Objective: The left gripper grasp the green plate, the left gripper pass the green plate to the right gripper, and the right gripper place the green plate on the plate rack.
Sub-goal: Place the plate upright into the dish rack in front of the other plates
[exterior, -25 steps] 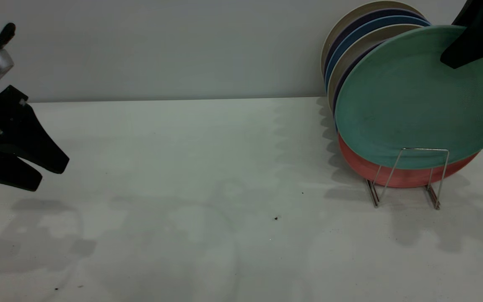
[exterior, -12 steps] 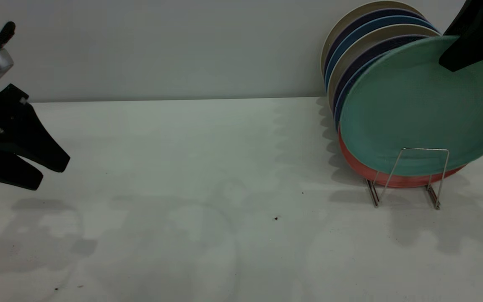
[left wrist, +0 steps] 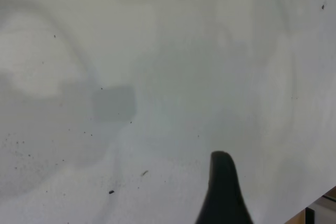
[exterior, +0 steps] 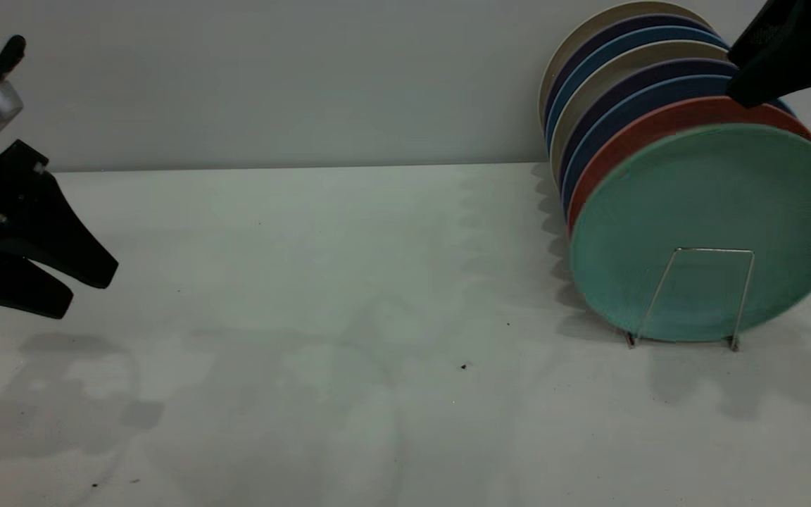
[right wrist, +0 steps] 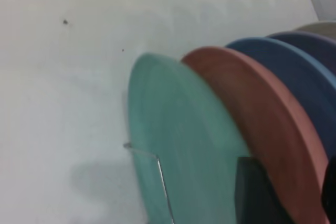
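Green plate [exterior: 708, 229] standing upright in the front slot of the plate rack [exterior: 701, 296], salmon plate [exterior: 659, 127] right behind it, right gripper [exterior: 775, 60] above, clear of the rim, fingers apart, left gripper [exterior: 85, 289] far across the table [exterior: 342, 317], fingers apart, empty

- No text, label, brand, number or sign can be read in any of the views.
- The green plate [exterior: 708, 225] and the plates stacked behind it show plain surfaces.
- The bench [exterior: 349, 282] shows only dark specks, no print.
- The dark tools at the edges show no readable marking.
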Robot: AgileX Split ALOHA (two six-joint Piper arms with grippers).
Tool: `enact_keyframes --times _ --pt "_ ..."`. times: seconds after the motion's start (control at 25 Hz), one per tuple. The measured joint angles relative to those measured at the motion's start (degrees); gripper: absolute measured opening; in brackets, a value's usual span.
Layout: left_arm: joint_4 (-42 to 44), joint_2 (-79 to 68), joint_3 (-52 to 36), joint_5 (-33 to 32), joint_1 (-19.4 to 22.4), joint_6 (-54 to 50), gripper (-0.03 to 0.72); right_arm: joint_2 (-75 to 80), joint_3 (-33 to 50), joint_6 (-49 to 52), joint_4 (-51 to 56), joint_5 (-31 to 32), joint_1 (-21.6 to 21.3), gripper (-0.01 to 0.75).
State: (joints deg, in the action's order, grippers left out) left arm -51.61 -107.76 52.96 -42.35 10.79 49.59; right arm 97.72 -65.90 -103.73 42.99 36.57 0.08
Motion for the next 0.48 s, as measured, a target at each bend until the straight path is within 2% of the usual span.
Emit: enact_keyframes --times 0.12,0.24,0.36,0.48 --pt "0.0 0.0 0.0 -0.1 0.0 0.0 0.568 0.0 0.0 1.5 0.1 -0.1 0.0 0.338" --pt "0.0 0.0 0.0 0.0 0.0 0.0 0.568 0.0 0.0 8.2 0.7 -0.1 0.0 0.339" --pt "0.4 0.0 0.0 0.9 0.0 0.0 0.568 0.0 0.0 25.8 1.7 0.1 0.0 0.340" --pt "1.9 0.0 0.0 1.9 0.0 -0.1 0.568 0.0 0.0 50.4 0.3 2.1 0.0 0.340"
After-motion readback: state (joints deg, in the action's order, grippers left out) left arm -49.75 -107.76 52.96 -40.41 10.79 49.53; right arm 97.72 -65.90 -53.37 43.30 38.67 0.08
